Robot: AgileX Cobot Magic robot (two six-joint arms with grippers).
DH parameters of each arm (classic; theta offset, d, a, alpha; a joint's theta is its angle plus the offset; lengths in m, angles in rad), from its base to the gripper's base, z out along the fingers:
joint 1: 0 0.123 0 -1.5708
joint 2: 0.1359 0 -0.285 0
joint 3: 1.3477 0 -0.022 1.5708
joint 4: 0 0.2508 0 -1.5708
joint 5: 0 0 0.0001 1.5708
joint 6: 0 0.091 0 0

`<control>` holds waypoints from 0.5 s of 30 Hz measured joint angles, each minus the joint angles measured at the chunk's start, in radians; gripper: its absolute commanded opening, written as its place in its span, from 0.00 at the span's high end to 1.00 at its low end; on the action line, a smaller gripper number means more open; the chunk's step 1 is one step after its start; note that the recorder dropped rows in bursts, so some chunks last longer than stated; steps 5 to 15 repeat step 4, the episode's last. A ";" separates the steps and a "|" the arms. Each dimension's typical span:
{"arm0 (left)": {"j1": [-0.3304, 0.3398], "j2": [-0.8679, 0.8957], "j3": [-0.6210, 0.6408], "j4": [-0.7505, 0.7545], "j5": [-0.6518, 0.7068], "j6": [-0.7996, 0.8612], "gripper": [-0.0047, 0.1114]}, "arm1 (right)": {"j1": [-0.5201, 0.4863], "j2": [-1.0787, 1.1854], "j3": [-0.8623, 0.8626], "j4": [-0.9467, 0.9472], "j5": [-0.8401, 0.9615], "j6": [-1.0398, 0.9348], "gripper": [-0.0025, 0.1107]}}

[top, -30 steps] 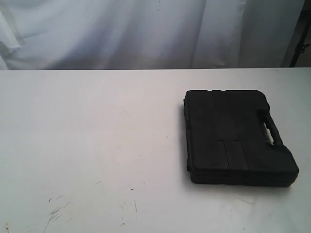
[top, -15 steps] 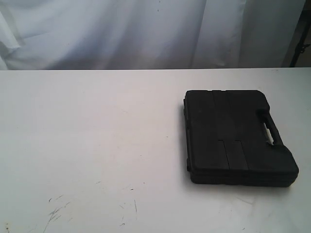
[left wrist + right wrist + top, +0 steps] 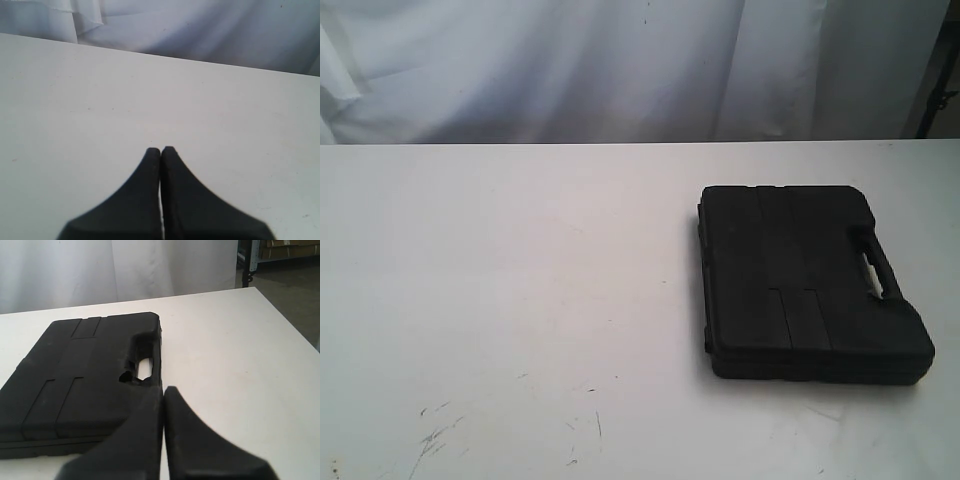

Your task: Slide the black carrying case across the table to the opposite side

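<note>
A black carrying case lies flat on the right part of the white table, its handle turned to the right edge. Neither arm shows in the exterior view. In the right wrist view the case fills the left side, and my right gripper is shut with nothing in it, its tips well clear of the case. My left gripper is shut and empty over bare tabletop, with no case in its view.
White cloth hangs behind the table's far edge. Dark scuff marks lie near the front left, with a tiny red spot. A dark stand rises past the back right corner, and floor lies beyond the table's right edge.
</note>
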 measured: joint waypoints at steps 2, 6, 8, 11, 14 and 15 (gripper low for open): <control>0.000 0.000 0.000 0.000 0.000 0.000 0.96 | 0.000 0.000 0.000 0.000 0.000 0.000 0.98; 0.000 0.000 0.000 0.000 0.000 0.000 0.96 | 0.000 0.000 0.000 0.000 0.000 0.000 0.98; 0.000 0.000 0.000 0.000 0.000 0.000 0.96 | 0.000 0.000 0.000 0.000 0.000 0.000 0.98; 0.000 0.000 0.000 0.000 0.000 0.000 0.96 | 0.000 0.000 0.000 0.000 0.000 0.000 0.98; 0.000 0.000 0.000 0.000 0.000 0.000 0.96 | 0.000 0.000 0.000 0.000 0.000 0.000 0.98; 0.000 0.000 0.000 0.000 0.000 0.000 0.96 | 0.000 0.000 0.000 0.000 0.000 0.000 0.98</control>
